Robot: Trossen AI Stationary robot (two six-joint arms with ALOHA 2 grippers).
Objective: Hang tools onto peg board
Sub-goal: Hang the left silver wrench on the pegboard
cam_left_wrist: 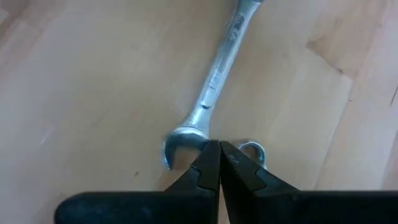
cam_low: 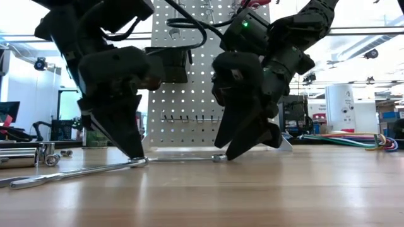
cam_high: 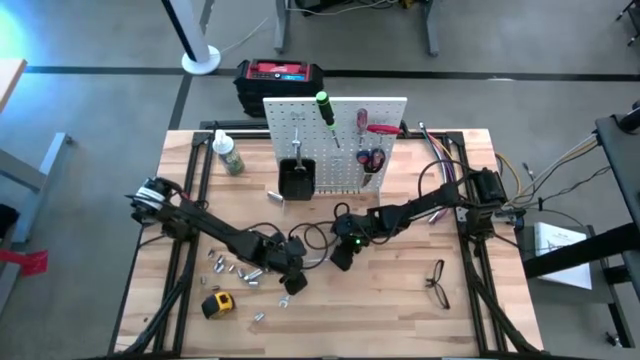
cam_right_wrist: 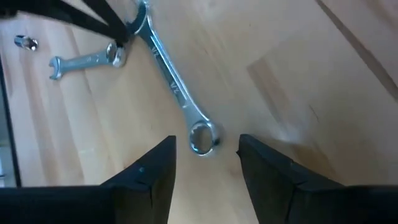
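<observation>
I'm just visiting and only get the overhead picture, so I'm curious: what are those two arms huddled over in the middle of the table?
Observer: A silver wrench. The left wrist camera shows the left jaws shut, tips at its open end.
Operator: And the other arm?
Observer: The right jaws stand open, one on either side of the wrench's ring end.
Operator: Is it lifted off the table?
Observer: No. The low view shows it lying flat on the wooden table.
</observation>
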